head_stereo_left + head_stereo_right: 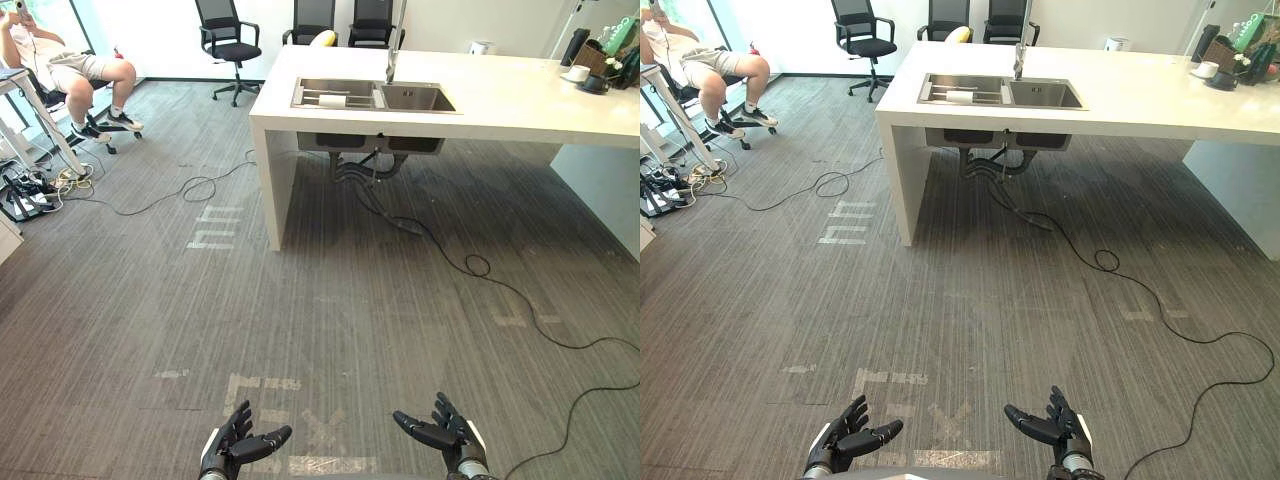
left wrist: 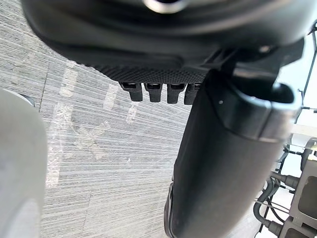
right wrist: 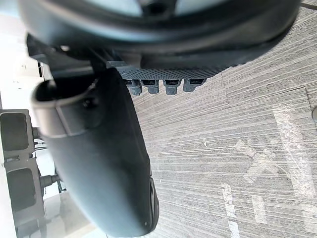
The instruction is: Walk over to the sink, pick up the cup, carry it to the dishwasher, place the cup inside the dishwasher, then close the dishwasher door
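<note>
Far ahead stands a white counter [image 1: 500, 105] with a steel double sink [image 1: 372, 96] set into it. A white cup-like object [image 1: 332, 101] lies in the sink's left basin. My left hand [image 1: 236, 440] and right hand [image 1: 445, 430] hang low over the grey carpet at the near edge, both open with relaxed fingers and nothing in them. The left wrist view shows my left hand [image 2: 223, 163] over bare carpet with straight fingers. My right hand [image 3: 104, 158] looks the same in the right wrist view.
Black cables [image 1: 470, 262] trail over the carpet from under the sink towards the right. A seated person [image 1: 70, 70] is at the far left beside a desk. Office chairs [image 1: 230, 45] stand behind the counter. A white cup on a saucer [image 1: 578, 73] and bottles sit at the counter's right end.
</note>
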{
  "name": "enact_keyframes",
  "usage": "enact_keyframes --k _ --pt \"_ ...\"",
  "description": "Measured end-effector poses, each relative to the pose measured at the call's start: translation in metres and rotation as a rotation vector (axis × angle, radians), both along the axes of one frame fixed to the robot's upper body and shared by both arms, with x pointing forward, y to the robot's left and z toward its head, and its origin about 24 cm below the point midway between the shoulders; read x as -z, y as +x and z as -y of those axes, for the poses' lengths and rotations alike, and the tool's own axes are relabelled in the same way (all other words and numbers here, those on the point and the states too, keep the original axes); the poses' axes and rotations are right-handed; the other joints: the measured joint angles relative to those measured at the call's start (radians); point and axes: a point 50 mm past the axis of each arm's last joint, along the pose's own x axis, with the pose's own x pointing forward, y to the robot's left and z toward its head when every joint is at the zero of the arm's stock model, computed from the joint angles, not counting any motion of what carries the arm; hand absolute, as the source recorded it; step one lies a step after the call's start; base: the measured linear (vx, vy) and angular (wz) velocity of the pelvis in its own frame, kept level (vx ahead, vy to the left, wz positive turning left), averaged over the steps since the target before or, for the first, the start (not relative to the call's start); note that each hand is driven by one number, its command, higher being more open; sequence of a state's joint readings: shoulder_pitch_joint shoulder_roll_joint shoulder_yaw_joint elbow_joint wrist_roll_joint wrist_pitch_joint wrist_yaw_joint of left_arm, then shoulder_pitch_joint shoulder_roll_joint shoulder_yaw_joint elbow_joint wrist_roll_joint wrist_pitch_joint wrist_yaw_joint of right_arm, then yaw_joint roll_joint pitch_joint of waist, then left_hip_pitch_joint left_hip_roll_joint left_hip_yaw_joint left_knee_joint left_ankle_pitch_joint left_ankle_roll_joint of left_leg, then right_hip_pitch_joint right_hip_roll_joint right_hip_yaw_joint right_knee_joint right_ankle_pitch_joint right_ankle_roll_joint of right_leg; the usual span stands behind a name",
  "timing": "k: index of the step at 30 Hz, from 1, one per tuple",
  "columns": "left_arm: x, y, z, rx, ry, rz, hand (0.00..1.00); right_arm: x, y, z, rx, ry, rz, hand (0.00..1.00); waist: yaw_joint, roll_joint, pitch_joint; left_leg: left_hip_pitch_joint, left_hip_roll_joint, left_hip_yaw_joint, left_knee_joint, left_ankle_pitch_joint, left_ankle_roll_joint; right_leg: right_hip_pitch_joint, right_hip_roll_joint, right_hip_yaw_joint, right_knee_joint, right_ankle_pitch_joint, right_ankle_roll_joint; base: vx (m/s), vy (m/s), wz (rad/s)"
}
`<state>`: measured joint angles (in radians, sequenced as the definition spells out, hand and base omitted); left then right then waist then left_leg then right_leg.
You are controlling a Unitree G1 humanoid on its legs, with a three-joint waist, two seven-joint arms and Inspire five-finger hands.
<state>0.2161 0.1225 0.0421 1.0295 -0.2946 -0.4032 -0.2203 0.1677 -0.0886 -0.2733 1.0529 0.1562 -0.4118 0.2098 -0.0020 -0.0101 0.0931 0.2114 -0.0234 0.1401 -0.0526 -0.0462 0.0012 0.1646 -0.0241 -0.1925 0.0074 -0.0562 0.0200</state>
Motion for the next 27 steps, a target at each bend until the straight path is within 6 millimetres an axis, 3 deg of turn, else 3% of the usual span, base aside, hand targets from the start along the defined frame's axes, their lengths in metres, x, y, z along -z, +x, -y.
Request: enact_keyframes --k 9,12,16,20,24,25,27 --pt "-0.001 -0.001 0.001 -0.001 0.001 0.01 1.0 0.0 -0.002 0.003 0.027 -0.001 0.006 1.0 -0.003 0.004 0.005 -0.002 0.004 0.022 0.01 -0.012 0.003 -0.009 0.004 0.025 0.005 0.0 -0.002 -0.01 -0.011 -0.08" --pt "-0.001 -0.001 0.001 -0.003 0.004 0.019 1.0 -0.002 -0.004 0.006 0.043 -0.008 0.019 1.0 0.001 0.009 0.011 -0.026 0.011 0.041 0.072 -0.059 0.011 -0.03 0.004 0.044 0.041 -0.019 -0.01 -0.01 0.0 -0.19" --pt "-0.006 0.002 0.0 -0.001 0.013 0.061 1.0 -0.005 -0.007 0.01 0.054 -0.022 0.038 1.0 0.006 0.008 0.032 -0.09 0.012 0.055 0.249 -0.168 0.037 -0.138 -0.037 0.047 0.304 -0.169 0.032 0.02 0.019 -0.09" --pt "-0.008 0.005 -0.001 -0.007 0.031 0.077 1.0 -0.006 -0.005 0.01 0.051 -0.013 0.05 1.0 0.013 0.006 0.086 -0.05 0.013 0.069 0.335 -0.237 0.054 -0.304 -0.136 -0.043 0.75 -0.216 0.054 0.08 0.032 -0.09" --pt "-0.014 0.011 -0.009 -0.015 0.05 0.114 1.0 -0.006 -0.001 0.005 0.014 0.002 0.065 1.0 0.013 0.023 0.093 -0.024 0.077 0.059 0.348 -0.276 0.018 -0.378 -0.149 -0.11 0.674 -0.227 0.056 0.19 -0.058 0.04" --pt "-0.017 0.016 -0.013 -0.022 0.056 0.136 1.0 -0.007 0.001 0.003 -0.008 0.009 0.081 1.0 0.013 0.017 0.097 -0.013 0.109 0.054 0.354 -0.293 -0.009 -0.408 -0.146 -0.12 0.595 -0.208 0.059 0.24 -0.155 0.06" --pt "-0.019 0.019 -0.02 -0.028 0.07 0.146 1.0 -0.01 0.004 0.003 -0.025 0.015 0.103 1.0 0.013 -0.004 0.1 0.013 0.126 0.05 0.359 -0.318 -0.049 -0.428 -0.154 -0.104 0.518 -0.148 0.054 0.34 -0.25 0.06"
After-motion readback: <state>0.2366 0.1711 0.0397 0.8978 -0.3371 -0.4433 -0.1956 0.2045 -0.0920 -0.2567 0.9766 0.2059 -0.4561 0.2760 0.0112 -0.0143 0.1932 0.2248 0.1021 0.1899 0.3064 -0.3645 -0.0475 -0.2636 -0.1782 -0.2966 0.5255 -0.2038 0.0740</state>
